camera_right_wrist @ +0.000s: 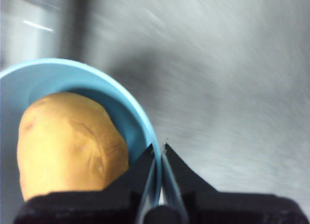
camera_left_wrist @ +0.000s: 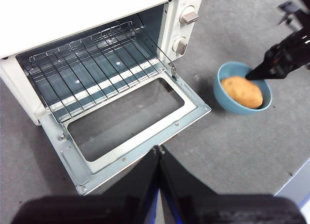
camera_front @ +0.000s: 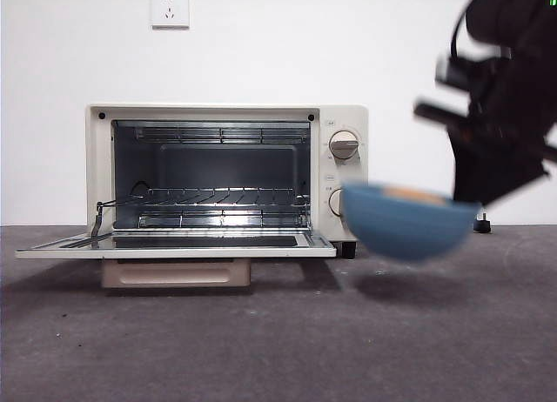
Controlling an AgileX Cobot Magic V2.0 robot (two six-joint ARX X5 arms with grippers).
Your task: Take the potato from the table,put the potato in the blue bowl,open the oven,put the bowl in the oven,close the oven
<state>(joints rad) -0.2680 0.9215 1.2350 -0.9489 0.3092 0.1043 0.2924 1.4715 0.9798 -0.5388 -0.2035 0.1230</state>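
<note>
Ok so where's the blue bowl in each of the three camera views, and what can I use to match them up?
Front view: the blue bowl is right of centre, blurred, lifted off the table, beside the oven.
Left wrist view: at the right, past the open oven door, with the right gripper on its rim.
Right wrist view: at the left, its rim pinched in the gripper.
Shared landmark: the potato inside the bowl.

Potato [camera_left_wrist: 241, 91] in bowl [camera_front: 406, 221], seemingly off the table [camera_front: 278, 332], right of open oven [camera_front: 226, 180]

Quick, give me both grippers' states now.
Left gripper: shut, empty, high in front of the open oven door.
Right gripper: shut on the blue bowl rim, potato inside, bowl off the table.
</note>
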